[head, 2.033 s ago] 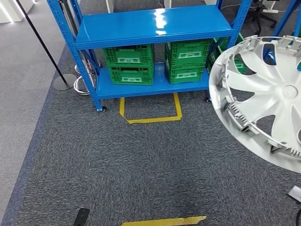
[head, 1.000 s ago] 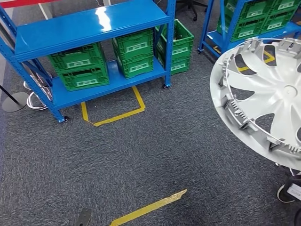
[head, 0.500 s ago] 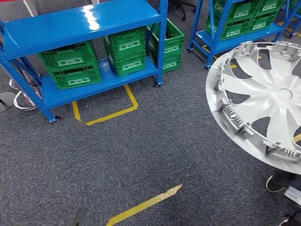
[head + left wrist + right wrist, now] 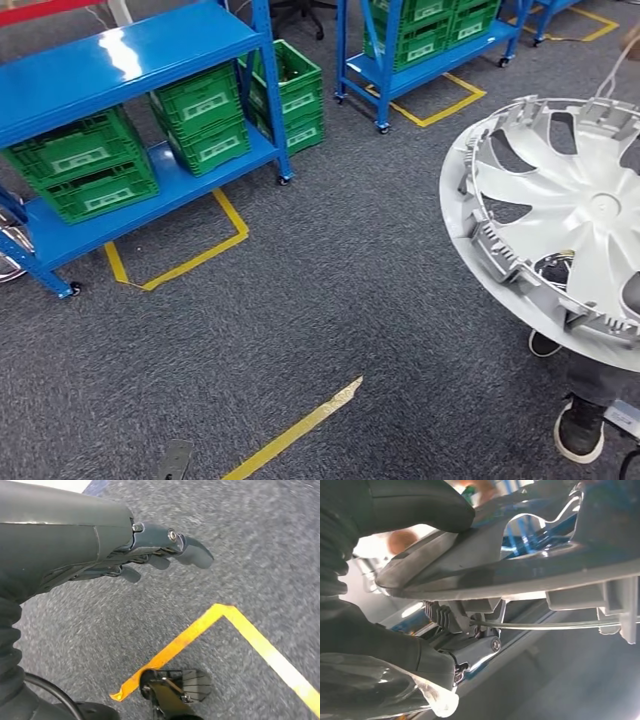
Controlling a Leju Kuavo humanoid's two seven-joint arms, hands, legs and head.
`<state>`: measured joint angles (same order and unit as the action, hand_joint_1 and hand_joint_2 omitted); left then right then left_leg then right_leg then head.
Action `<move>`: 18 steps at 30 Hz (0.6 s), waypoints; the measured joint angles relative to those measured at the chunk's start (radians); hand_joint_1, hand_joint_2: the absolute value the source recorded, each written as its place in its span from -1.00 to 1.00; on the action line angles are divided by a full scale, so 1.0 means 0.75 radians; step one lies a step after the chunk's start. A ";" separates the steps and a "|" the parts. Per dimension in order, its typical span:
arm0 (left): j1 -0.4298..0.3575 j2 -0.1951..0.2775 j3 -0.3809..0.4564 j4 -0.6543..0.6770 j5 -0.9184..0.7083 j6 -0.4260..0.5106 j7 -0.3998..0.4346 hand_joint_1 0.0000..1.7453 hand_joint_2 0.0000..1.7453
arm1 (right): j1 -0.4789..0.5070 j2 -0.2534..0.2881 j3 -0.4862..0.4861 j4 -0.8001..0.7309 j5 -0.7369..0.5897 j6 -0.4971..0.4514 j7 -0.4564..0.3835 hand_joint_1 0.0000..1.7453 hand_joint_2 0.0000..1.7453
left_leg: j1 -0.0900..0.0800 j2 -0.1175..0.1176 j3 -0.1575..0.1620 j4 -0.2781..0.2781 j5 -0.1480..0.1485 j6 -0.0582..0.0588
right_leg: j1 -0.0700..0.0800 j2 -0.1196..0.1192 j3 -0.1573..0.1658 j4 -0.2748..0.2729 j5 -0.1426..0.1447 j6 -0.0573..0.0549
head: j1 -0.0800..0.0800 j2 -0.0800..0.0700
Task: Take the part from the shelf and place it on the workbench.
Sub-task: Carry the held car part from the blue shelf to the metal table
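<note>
The part is a silver wheel cover (image 4: 558,215), held tilted in the air at the right of the head view with its ribbed inner side toward me. My right hand (image 4: 414,580) grips its rim (image 4: 516,575), thumb on one face and fingers on the other. My left hand (image 4: 151,555) hangs over the grey carpet with its fingers stretched out and nothing in them. The blue shelf (image 4: 113,60) stands at the upper left, some way from me.
Green crates (image 4: 200,115) fill the shelf's lower level, and another sits beside it (image 4: 290,90). A second blue rack (image 4: 423,40) stands behind. Yellow tape lines (image 4: 294,430) mark the carpet. A person's shoes (image 4: 577,425) are under the wheel cover at lower right.
The whole scene has slid left as I turn right; the shelf has moved toward the left edge and a second rack and a person's shoes came into view. The wheel cover stays held.
</note>
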<state>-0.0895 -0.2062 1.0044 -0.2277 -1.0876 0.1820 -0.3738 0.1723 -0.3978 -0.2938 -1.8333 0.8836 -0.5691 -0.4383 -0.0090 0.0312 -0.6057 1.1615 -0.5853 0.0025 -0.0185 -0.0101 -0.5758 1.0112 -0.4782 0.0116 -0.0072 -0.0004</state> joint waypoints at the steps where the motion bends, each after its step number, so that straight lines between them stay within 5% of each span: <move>1: 0.002 0.000 0.000 0.000 0.000 0.000 0.000 -1.00 1.00 | -0.001 0.001 0.000 0.000 0.000 0.000 0.000 1.00 1.00 | 0.001 -0.019 -0.037 0.092 -0.043 -0.001 | 0.001 0.019 -0.004 0.000 0.003 -0.004 | 0.000 0.000; 2: 0.005 0.000 0.000 0.000 0.000 0.000 0.000 -1.00 1.00 | 0.000 0.002 0.001 0.000 0.000 0.000 0.000 1.00 1.00 | 0.002 -0.027 -0.065 0.163 -0.067 0.001 | 0.002 0.040 -0.006 0.000 0.006 -0.007 | 0.000 0.000; 4: 0.007 0.000 0.000 0.000 0.000 0.000 0.000 -1.00 1.00 | 0.003 0.003 0.001 0.000 0.000 0.000 0.000 1.00 1.00 | 0.001 -0.037 -0.061 0.163 -0.033 0.011 | 0.005 0.084 -0.008 0.001 0.010 -0.008 | 0.000 0.000; 7: 0.005 0.003 0.000 0.000 0.000 0.000 0.000 -1.00 1.00 | 0.003 0.004 0.001 0.000 0.000 0.000 0.000 1.00 1.00 | 0.002 -0.113 0.053 -0.093 0.101 0.043 | 0.007 0.144 -0.012 0.002 0.017 -0.004 | 0.002 0.000; 9: 0.004 0.006 0.000 0.000 0.000 0.000 0.000 -1.00 1.00 | 0.001 0.005 0.002 0.000 -0.001 -0.001 0.000 1.00 1.00 | 0.002 -0.157 0.089 -0.182 0.122 0.054 | 0.001 0.178 -0.026 0.003 0.026 0.009 | 0.000 0.000; 11: 0.002 0.005 -0.001 0.000 0.000 0.000 0.000 -1.00 1.00 | 0.005 0.005 0.001 -0.002 0.000 -0.002 0.000 1.00 1.00 | 0.004 -0.132 0.092 -0.201 0.124 0.052 | -0.005 0.211 -0.043 0.000 0.038 0.029 | -0.003 0.000; 13: 0.000 0.003 -0.001 0.000 0.000 0.001 0.000 -1.00 1.00 | 0.011 0.005 -0.005 -0.003 0.000 -0.002 0.000 1.00 1.00 | 0.011 -0.094 0.094 -0.222 0.137 0.054 | -0.001 0.170 -0.073 0.030 0.015 0.042 | 0.003 0.000; 16: 0.003 0.004 -0.001 0.000 0.000 0.000 0.000 -1.00 1.00 | 0.002 0.006 -0.006 -0.003 0.000 -0.002 0.000 1.00 1.00 | 0.012 -0.034 0.089 -0.234 0.147 0.060 | 0.000 0.041 -0.175 0.251 -0.106 0.059 | 0.014 0.000; 18: 0.007 0.004 -0.001 0.000 0.000 -0.001 0.000 -1.00 1.00 | 0.003 0.007 -0.005 -0.003 0.000 -0.002 0.000 1.00 1.00 | 0.010 0.008 0.087 -0.233 0.147 0.059 | -0.007 0.019 -0.215 0.360 -0.139 0.071 | 0.014 0.000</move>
<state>-0.0841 -0.2034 1.0040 -0.2277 -1.0876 0.1816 -0.3738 0.1744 -0.3925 -0.2976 -1.8358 0.8832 -0.5707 -0.4385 -0.0015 0.0369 -0.5407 0.9870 -0.4754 0.0466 -0.0235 0.0039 -0.7368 1.2812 -0.5827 0.0651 0.0031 -0.0004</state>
